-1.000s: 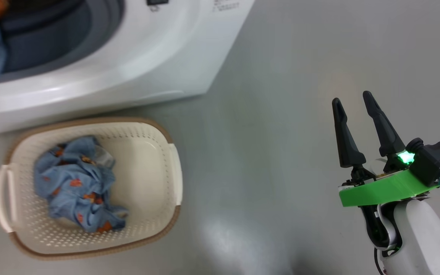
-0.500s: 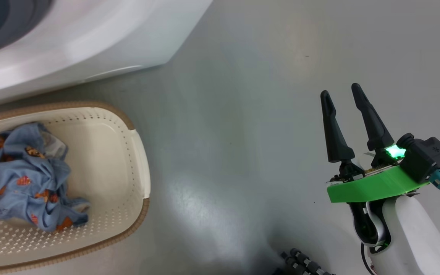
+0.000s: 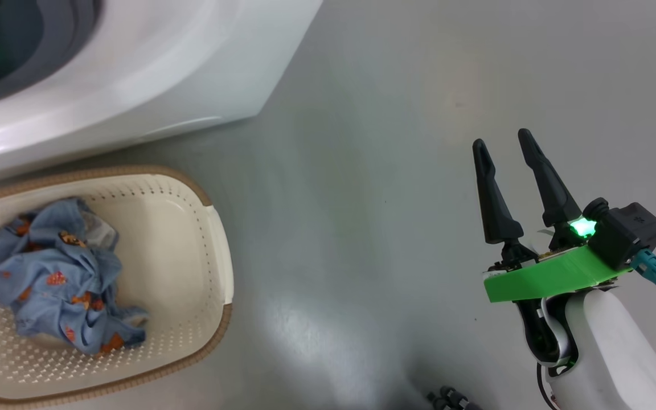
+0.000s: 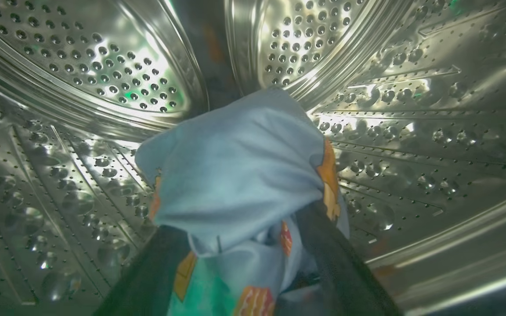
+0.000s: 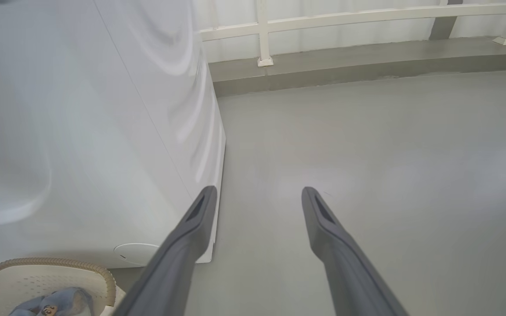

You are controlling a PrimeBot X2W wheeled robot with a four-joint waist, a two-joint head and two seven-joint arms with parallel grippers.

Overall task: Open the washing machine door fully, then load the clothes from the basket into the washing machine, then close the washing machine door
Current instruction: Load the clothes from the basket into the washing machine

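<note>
The left gripper (image 4: 246, 224) reaches into the steel drum (image 4: 81, 66) of the washing machine (image 3: 134, 74). Its two dark fingers (image 4: 152, 272) stand wide apart, and a light blue garment (image 4: 235, 166) with orange figures is bunched between and over them, hiding their tips. Whether the cloth is pinched anywhere cannot be told. The garment hangs above the dimpled drum wall, well inside the machine.

The right gripper (image 3: 501, 139) hovers over the grey floor (image 3: 362, 171), well apart from everything, fingers spread wide and empty, just as they were a second ago.

In the head view the whole picture has shifted since the earlier frames, so the camera has turned. A second ago the drum opening, with blue cloth at its left edge, took up the top left corner. Half a second ago little more than the white front and a strip of the grey gasket was left there. Now slightly more of the gasket (image 3: 77, 28) shows in the corner.

The basket (image 3: 185, 267) sits on the floor just before the machine's front, its place against the machine unchanged. The rest of the clothes (image 3: 57, 273) lie crumpled at its left end in the same heap as before, with the right half of the basket bare
</note>
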